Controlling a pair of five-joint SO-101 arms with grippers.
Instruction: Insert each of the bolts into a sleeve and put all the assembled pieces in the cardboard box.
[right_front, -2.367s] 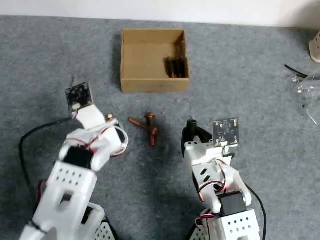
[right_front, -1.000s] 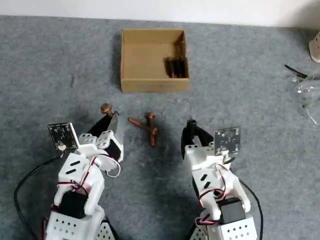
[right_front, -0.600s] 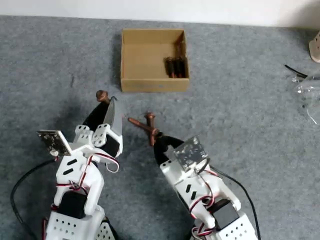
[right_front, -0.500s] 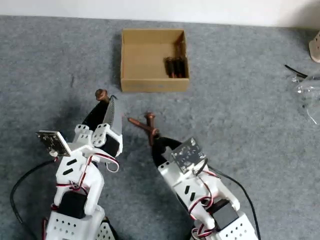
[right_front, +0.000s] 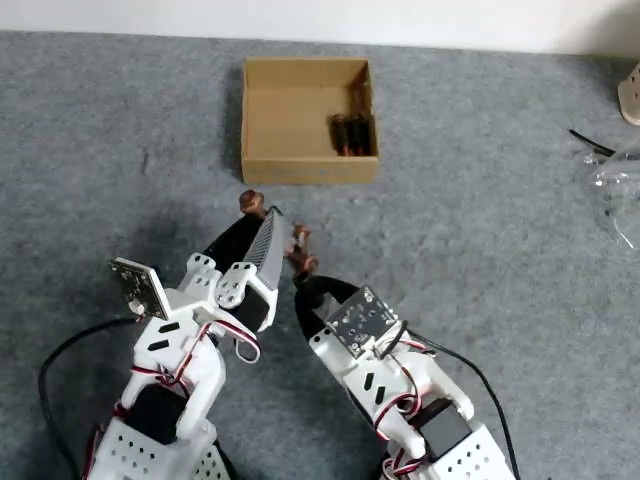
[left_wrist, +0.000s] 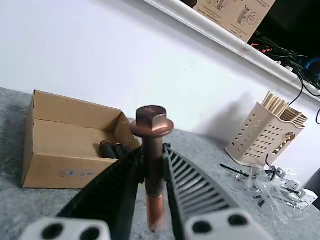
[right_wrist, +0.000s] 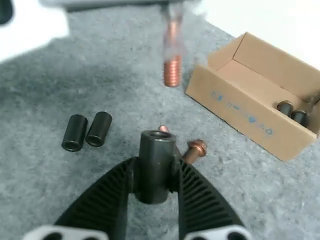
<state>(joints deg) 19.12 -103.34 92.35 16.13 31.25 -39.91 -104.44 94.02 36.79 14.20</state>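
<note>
Right gripper (right_wrist: 154, 176) is closed around an upright sleeve (right_wrist: 154, 159). Just beyond it, a bolt (left_wrist: 151, 123) is pinched upright by the left gripper (left_wrist: 153, 156). Farther off, some assembled pieces (right_front: 352, 134) are seen inside the cardboard box (right_front: 246, 120).

Honestly, nothing here is actually readable. The cardboard box (left_wrist: 60, 150) has a short row of blue print low on its outer front wall. You can see it in both wrist views and faintly from the high view, but the marks are too small to make out as letters or numbers. Up on the ledge behind, a carton (left_wrist: 235, 12) carries black line drawings with tiny print beside them, also illegible.
</note>
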